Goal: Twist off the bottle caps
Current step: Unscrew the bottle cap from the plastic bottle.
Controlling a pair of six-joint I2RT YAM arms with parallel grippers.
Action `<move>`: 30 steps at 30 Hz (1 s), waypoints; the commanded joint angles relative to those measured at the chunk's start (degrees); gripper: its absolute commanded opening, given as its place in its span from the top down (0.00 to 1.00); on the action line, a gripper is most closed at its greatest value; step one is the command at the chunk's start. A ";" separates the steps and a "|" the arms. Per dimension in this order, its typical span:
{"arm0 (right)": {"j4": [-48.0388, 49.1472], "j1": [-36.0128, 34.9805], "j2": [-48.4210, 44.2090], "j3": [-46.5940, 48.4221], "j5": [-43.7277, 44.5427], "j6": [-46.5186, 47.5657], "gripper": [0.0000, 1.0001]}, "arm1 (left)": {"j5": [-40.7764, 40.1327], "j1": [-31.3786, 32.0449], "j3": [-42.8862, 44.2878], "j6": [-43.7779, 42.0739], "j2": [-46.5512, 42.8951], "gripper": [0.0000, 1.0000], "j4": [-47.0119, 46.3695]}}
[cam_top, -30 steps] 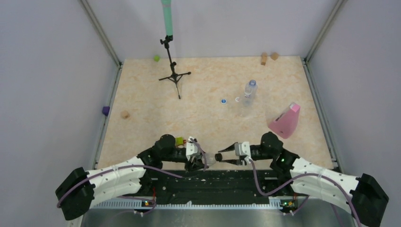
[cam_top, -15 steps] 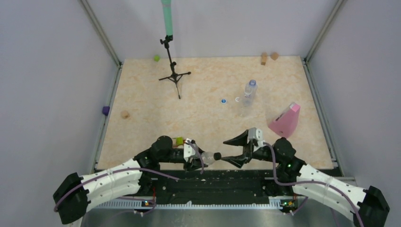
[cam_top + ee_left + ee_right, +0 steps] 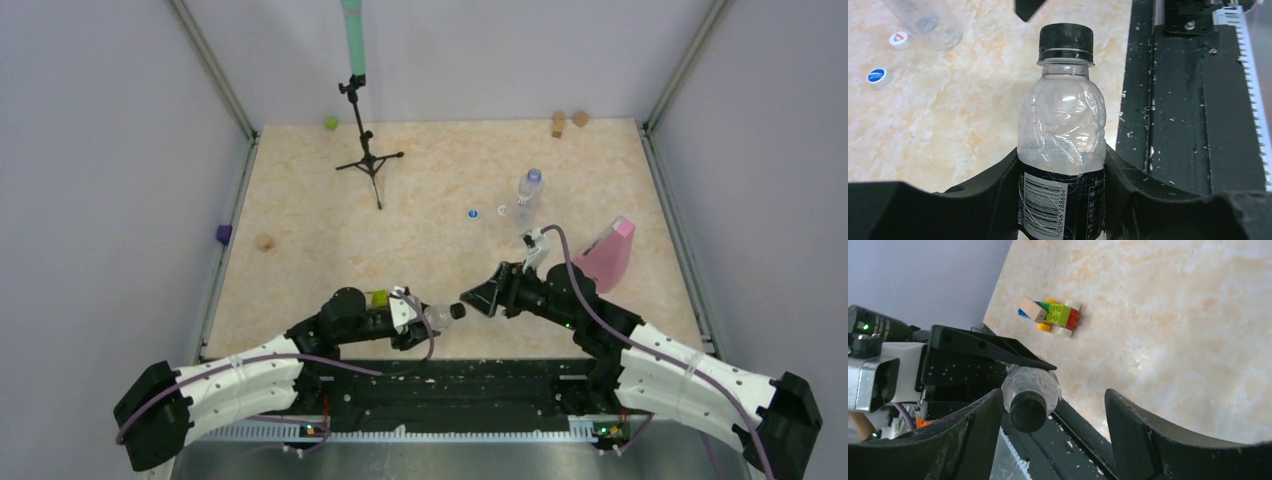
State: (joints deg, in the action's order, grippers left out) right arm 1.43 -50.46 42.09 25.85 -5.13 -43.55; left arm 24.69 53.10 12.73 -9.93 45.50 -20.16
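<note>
Left tool (image 3: 1062,167): clamped round bottle (image 3: 1062,125), black cap (image 3: 1066,37) on, held over near tabletop (image 3: 400,200) edge. Right tool (image 3: 1053,410): jaws spread wide, just beside cap. Barcode label (image 3: 1060,205) legible from left wrist only; cap end-on and bricks' (image 3: 1050,315) several colours from right wrist only.

Top view: high above the near edge, looking down on the whole table (image 3: 420,250). Wrist views: close, facing each other, sharing the black-capped bottle (image 3: 1063,125).

Black-capped bottle (image 3: 1034,382) between the left tool's (image 3: 1052,399) fingers (image 3: 1135,440)
</note>
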 commanded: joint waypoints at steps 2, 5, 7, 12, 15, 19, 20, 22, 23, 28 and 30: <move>0.51 0.09 -0.03 -2.35 0.58 -10.89 0.34 | -3.85 0.40 -0.72 -2.47 1.18 1.00 -3.86; 3.23 0.09 1.62 -2.62 -2.92 -10.89 0.40 | -5.07 0.64 -1.23 -3.21 1.34 1.00 -3.68; 4.67 0.05 3.21 -2.55 -4.95 -10.73 0.41 | -5.35 0.75 -1.71 -3.81 1.09 1.00 -4.10; 7.38 0.07 7.08 -2.00 -6.95 -10.45 0.43 | -6.47 0.86 -2.97 -5.05 1.04 1.00 -4.84; 10.13 0.02 9.33 -1.88 -8.97 -10.40 0.52 | -7.44 0.86 -3.01 -4.98 1.17 1.00 -4.36; 10.63 0.07 11.73 -0.98 -9.55 -9.73 0.54 | -7.30 0.86 -3.27 -5.16 1.18 1.00 -4.96; 10.69 0.08 12.11 -0.87 -9.75 -9.71 0.54 | -7.39 0.86 -3.29 -5.11 1.14 1.00 -5.04; 11.62 0.02 12.87 -0.79 -10.62 -9.75 0.54 | -7.42 0.86 -3.26 -5.01 1.33 1.00 -5.07; 12.19 0.05 13.18 -0.80 -11.06 -9.75 0.54 | -7.38 0.86 -3.31 -4.92 1.38 1.00 -5.06; 12.63 0.05 14.35 -0.15 -11.58 -9.22 0.63 | -7.22 0.86 -3.07 -4.57 1.73 1.00 -4.89; 12.53 0.09 14.75 0.18 -11.66 -8.76 0.69 | -6.90 0.86 -3.06 -4.55 1.83 1.00 -4.81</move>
State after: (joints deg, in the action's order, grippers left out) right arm 11.90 -50.46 55.94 23.05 -15.88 -53.08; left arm 17.41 53.74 9.85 -14.15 47.05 -21.41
